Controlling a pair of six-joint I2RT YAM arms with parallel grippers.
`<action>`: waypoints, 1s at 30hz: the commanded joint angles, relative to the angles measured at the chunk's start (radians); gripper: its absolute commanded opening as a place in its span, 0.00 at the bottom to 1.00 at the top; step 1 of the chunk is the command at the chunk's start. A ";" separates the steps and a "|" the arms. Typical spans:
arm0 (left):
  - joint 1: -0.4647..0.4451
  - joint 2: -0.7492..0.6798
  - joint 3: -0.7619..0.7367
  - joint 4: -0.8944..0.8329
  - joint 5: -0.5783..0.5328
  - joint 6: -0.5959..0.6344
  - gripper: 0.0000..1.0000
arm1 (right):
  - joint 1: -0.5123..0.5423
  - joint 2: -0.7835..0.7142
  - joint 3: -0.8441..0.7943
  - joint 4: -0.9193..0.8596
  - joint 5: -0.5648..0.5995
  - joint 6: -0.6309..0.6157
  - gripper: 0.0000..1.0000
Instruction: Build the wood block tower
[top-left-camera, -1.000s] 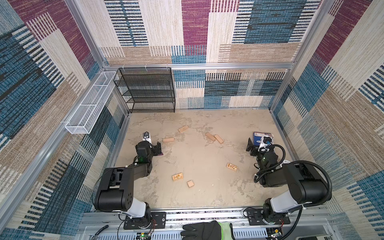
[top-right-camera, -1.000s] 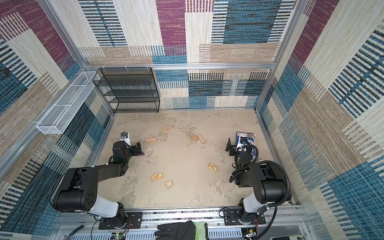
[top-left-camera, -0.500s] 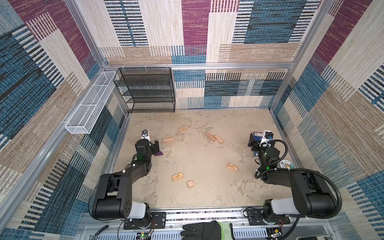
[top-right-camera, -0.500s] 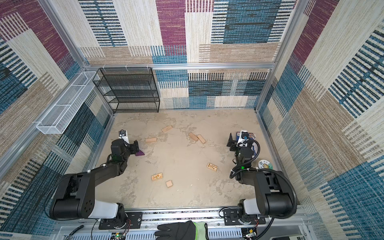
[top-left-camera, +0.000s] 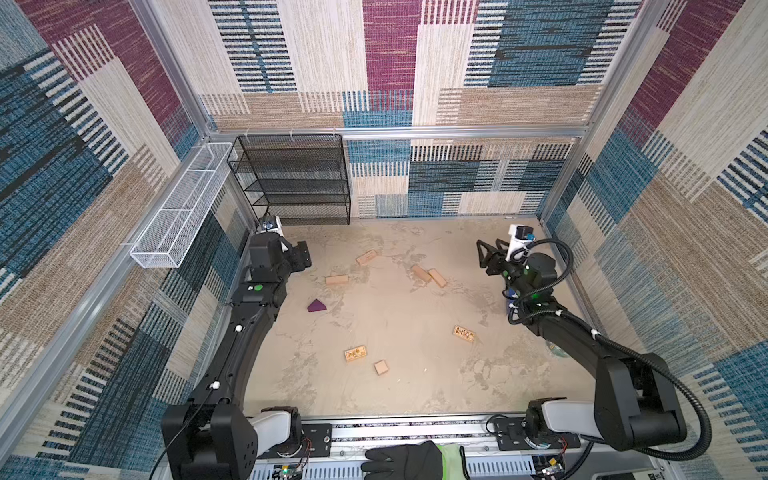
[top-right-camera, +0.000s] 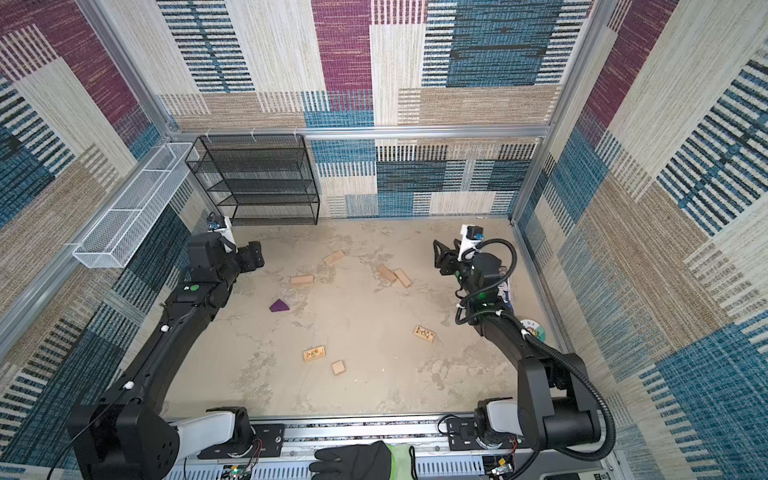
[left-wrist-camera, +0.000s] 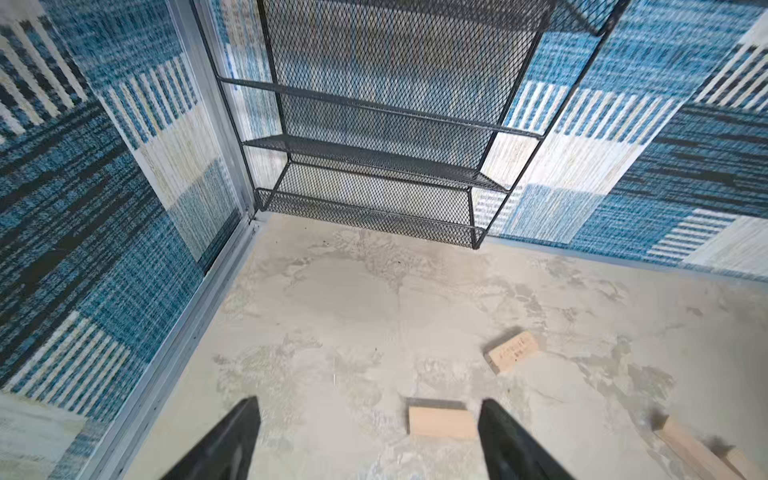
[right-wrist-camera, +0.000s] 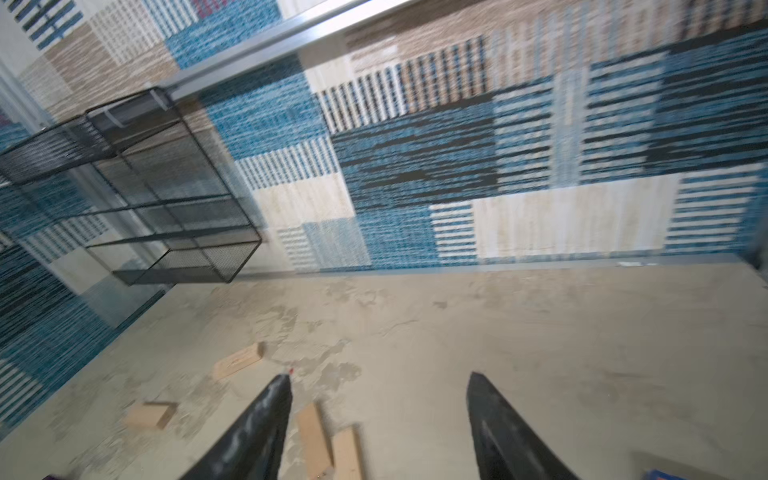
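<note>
- No tower stands yet. Seven wood blocks (top-left-camera: 336, 279) lie flat on the tabletop (top-left-camera: 395, 316) in front of the black shelf (top-left-camera: 291, 178), none resting on another.
- The purple wedge (top-left-camera: 317, 306) lies alone, farther from the shelf than the nearest bricks. As the roof piece it probably goes on last, so leaving it there makes sense.
- Your left hand (top-left-camera: 302, 258) hangs near the foot of the shelf, jaws wide apart and holding nothing. The left wrist view shows a plain brick (left-wrist-camera: 442, 422) flat on the tabletop ahead, framed between the fingers, so this looks like a line-up for a pick.
- Your right hand (top-left-camera: 484, 254) is well away from the shelf, also parted and empty. In the right wrist view, two bricks lying side by side (right-wrist-camera: 328, 444) sit just beside one finger and are a likely target.
- Only the top views show the wedge, the two printed bricks (top-left-camera: 355, 353) and the cube (top-left-camera: 381, 367), which lie farthest from the shelf.
- A top view alone shows a jar lid (top-right-camera: 533, 327) beside the right arm. The right wrist view is blurred.
</note>
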 joint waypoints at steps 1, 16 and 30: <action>0.001 0.057 0.124 -0.315 0.091 -0.026 0.82 | 0.084 0.055 0.100 -0.203 -0.059 -0.101 0.69; 0.001 0.141 0.263 -0.441 0.790 0.083 0.67 | 0.291 0.426 0.590 -0.667 0.028 -0.318 0.51; 0.007 0.029 0.217 -0.501 0.329 0.099 0.72 | 0.313 0.719 0.933 -0.947 0.165 -0.254 0.45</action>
